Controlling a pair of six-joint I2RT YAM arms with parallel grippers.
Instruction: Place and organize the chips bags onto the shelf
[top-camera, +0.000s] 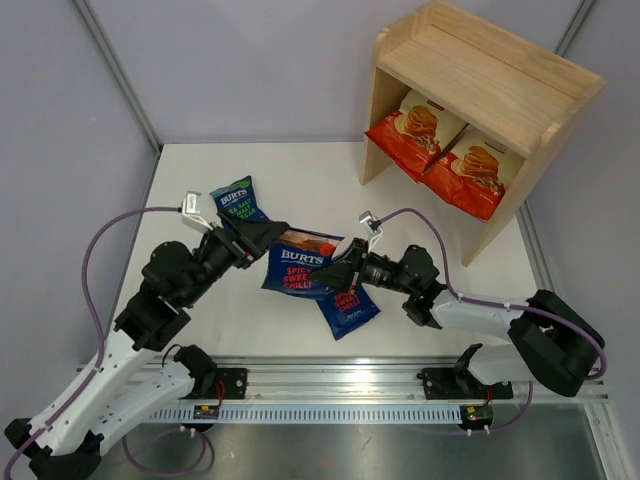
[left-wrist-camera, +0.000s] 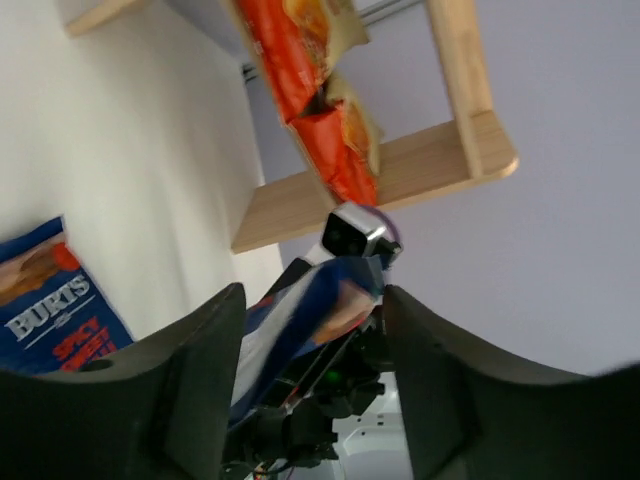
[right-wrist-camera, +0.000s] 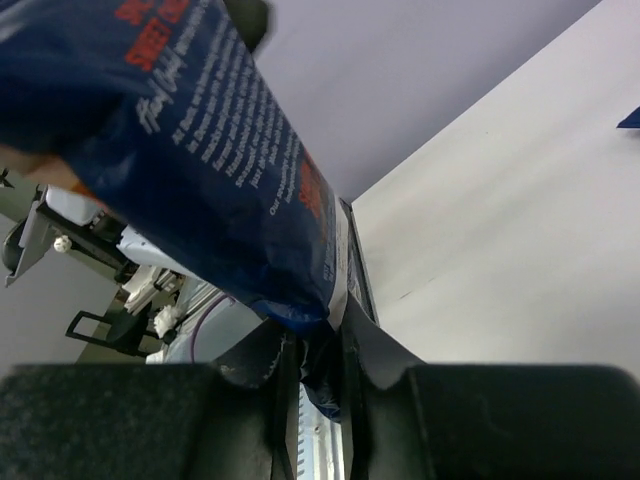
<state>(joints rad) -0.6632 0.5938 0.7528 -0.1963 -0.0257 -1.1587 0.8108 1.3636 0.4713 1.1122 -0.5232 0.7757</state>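
Note:
A dark blue red-lettered Burts chips bag (top-camera: 300, 262) (right-wrist-camera: 180, 130) hangs flat above the table between both arms. My right gripper (top-camera: 347, 268) (right-wrist-camera: 315, 345) is shut on its right edge. My left gripper (top-camera: 278, 232) (left-wrist-camera: 312, 300) stands open, its fingers on either side of the bag's other end (left-wrist-camera: 300, 330) without pinching it. A second red-lettered Burts bag (top-camera: 350, 308) (left-wrist-camera: 50, 305) lies on the table under the right gripper. A green-lettered Burts bag (top-camera: 238, 200) lies behind the left gripper. Two cream-and-red cassava bags (top-camera: 415, 130) (top-camera: 475, 172) lean in the lower tier of the wooden shelf (top-camera: 480, 70) (left-wrist-camera: 400, 180).
The shelf's top tier (top-camera: 500, 85) holds nothing. Grey walls close the table at the back and left. The rail (top-camera: 330, 385) with both arm bases runs along the near edge. A purple cable (top-camera: 420, 215) arches over the right arm.

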